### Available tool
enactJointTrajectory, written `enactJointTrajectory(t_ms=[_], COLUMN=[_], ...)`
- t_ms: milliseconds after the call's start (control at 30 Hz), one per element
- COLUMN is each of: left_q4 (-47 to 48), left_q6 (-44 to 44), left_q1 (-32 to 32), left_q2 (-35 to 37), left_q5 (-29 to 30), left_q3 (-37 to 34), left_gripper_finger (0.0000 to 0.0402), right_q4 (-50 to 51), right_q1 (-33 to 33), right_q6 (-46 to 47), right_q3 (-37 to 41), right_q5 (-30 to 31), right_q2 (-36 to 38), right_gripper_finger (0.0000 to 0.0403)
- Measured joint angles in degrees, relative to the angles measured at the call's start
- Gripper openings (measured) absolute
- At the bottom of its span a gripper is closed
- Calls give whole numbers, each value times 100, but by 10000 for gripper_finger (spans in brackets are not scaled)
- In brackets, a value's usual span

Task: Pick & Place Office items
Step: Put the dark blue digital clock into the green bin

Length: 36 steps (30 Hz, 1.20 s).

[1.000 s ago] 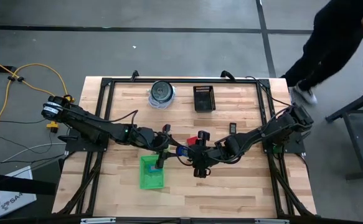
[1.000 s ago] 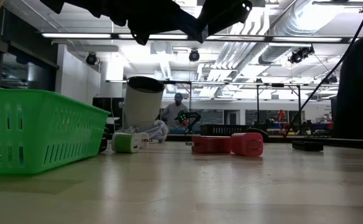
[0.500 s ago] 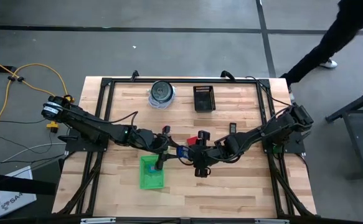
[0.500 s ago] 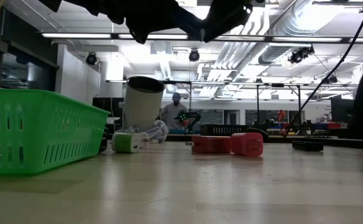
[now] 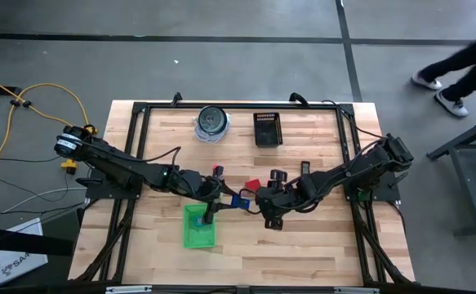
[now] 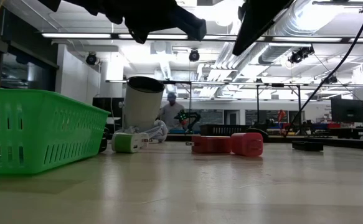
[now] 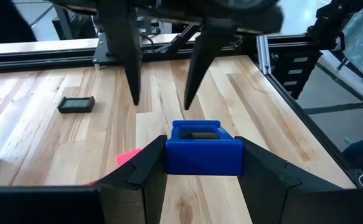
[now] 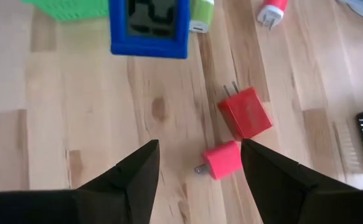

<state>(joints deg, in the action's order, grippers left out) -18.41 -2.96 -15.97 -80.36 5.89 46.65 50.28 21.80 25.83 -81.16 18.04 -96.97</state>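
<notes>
Right gripper (image 5: 269, 214) drawn back, fingers wide, left gripper (image 7: 203, 163) clamping blue piece (image 7: 203, 154), its underside hidden

The table (image 5: 319, 245) carries both arms reaching toward its middle, the left gripper (image 5: 231, 200) facing the right gripper (image 5: 264, 196) just beside it. The left one clamps a small box (image 7: 203, 154) between its fingers, off the wood, while the right one's fingers stand spread with nothing between them. A basket (image 5: 198, 226) sits near the front edge, under the left arm. Two plug blocks (image 8: 245, 112) (image 8: 223, 160) lie side by side near the middle, behind the grippers. At the back edge stand a round container (image 5: 212, 122) and, to its right, a slotted tray (image 5: 267, 128). A small flat piece (image 5: 305, 168) lies alone right of centre. A person (image 5: 458, 73) walks on the floor beyond the table's far right corner.
</notes>
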Motion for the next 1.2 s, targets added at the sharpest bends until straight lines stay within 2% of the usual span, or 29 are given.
enactJointTrajectory(t_ms=[333, 700, 933, 1100, 1200], left_q4=[197, 1354, 1915, 1920, 2026], left_q6=[-269, -901, -1329, -1413, -1459], left_q1=[2, -54, -359, -676, -910], left_q2=[137, 483, 615, 704, 763], left_q5=[20, 19, 15, 21, 310], left_q3=[-2, -4, -5, -4, 0], left_gripper_finger=[157, 157, 157, 157, 157], right_q4=[533, 1034, 1095, 1093, 1085], right_q1=[225, 605, 744, 748, 748], right_q6=[157, 750, 853, 893, 902], right_q3=[-1, 21, 23, 24, 26], right_q5=[21, 504, 753, 755, 752], right_q2=[236, 275, 273, 273, 271], right_gripper_finger=[212, 212, 212, 212, 212])
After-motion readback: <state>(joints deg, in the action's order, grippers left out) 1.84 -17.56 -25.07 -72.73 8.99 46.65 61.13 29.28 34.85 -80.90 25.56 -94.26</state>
